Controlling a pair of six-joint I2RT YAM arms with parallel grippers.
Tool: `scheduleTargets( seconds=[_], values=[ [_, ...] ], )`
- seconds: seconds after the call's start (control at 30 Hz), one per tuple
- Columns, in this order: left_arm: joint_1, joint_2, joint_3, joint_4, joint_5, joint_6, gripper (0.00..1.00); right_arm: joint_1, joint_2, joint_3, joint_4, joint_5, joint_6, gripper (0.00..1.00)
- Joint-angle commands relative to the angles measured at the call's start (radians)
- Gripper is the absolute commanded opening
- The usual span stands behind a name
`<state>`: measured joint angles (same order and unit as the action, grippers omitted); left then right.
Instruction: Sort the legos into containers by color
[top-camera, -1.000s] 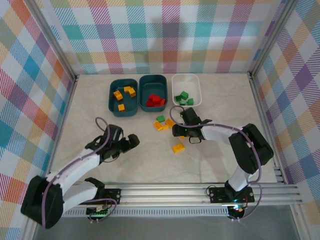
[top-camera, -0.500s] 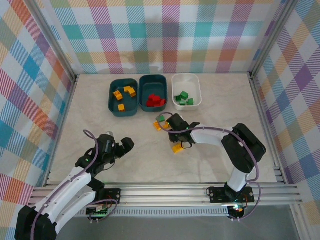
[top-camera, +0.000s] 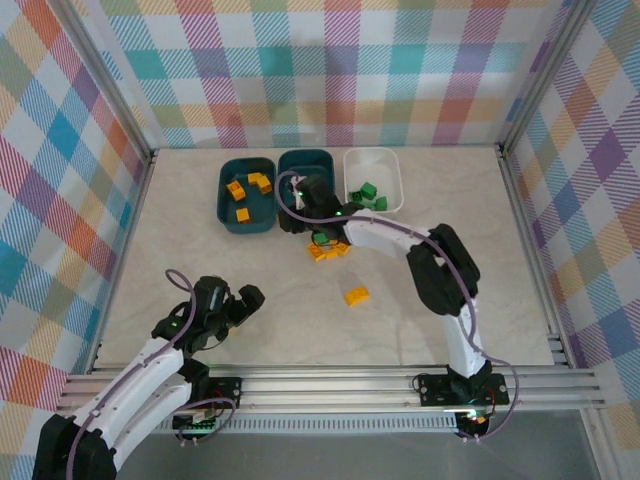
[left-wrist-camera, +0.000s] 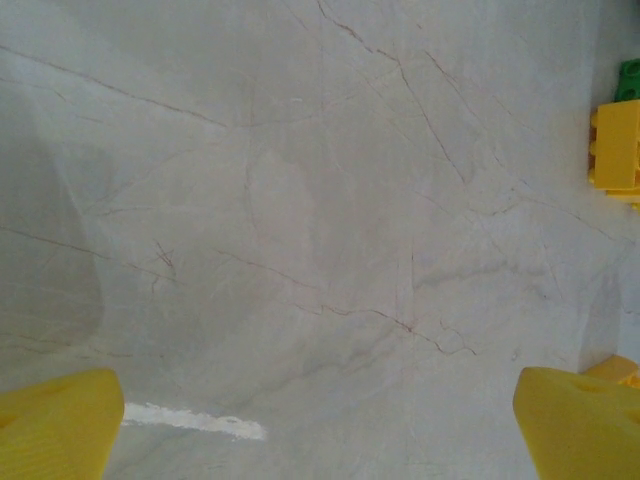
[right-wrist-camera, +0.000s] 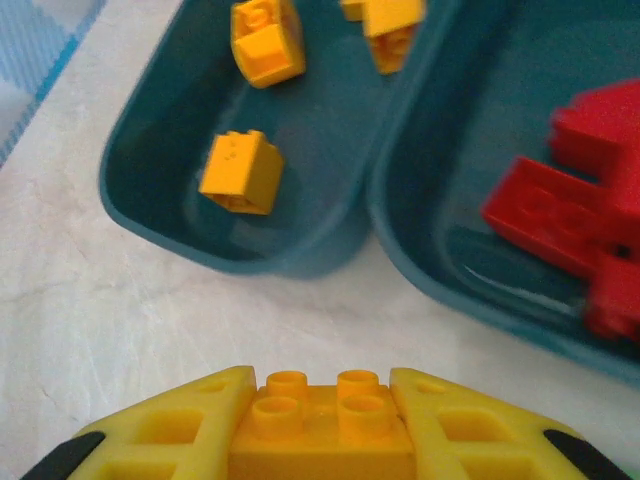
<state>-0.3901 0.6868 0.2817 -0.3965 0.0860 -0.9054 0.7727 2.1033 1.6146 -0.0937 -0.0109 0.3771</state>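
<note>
The right jaws pinch a yellow-orange brick (right-wrist-camera: 320, 440) just short of the yellow-brick teal bin (right-wrist-camera: 330, 140) — it lies ahead, leftward; the left jaws, spread wide, stand well apart from it.

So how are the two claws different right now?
The left claw is wide open and empty; the right claw is shut on a yellow-orange brick. The left claw hangs over the table; the right claw is by the teal bins. Both have yellow fingers.
</note>
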Motion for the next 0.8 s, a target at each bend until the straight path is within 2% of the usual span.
scheduleTargets(
  seconds=[0.0, 0.23, 0.37, 0.43, 0.5, 0.63, 0.77],
  values=[
    [0.010, 0.013, -0.008, -0.011, 0.049, -0.020, 1.00, 0.002, 0.084, 0.139, 0.040, -0.104, -0.076, 0.26],
    [0.010, 0.044, 0.031, -0.046, 0.072, 0.021, 1.00, -0.006, 0.243, 0.387, 0.000, -0.126, -0.078, 0.27],
    [0.010, 0.041, 0.044, -0.050, 0.073, 0.022, 1.00, -0.009, 0.367, 0.592, -0.125, -0.119, -0.083, 0.39],
    [0.010, 0.042, 0.050, -0.054, 0.077, 0.023, 1.00, -0.010, 0.430, 0.715, -0.210, -0.105, -0.093, 0.59],
    [0.010, 0.045, 0.057, -0.062, 0.078, 0.029, 1.00, -0.013, 0.465, 0.804, -0.276, -0.085, -0.097, 0.64],
    [0.010, 0.050, 0.073, -0.074, 0.071, 0.038, 1.00, -0.009, 0.368, 0.721, -0.231, -0.081, -0.113, 0.65],
    [0.010, 0.070, 0.095, -0.052, 0.074, 0.044, 1.00, -0.007, 0.088, 0.319, -0.069, 0.002, -0.076, 0.65]
  ],
)
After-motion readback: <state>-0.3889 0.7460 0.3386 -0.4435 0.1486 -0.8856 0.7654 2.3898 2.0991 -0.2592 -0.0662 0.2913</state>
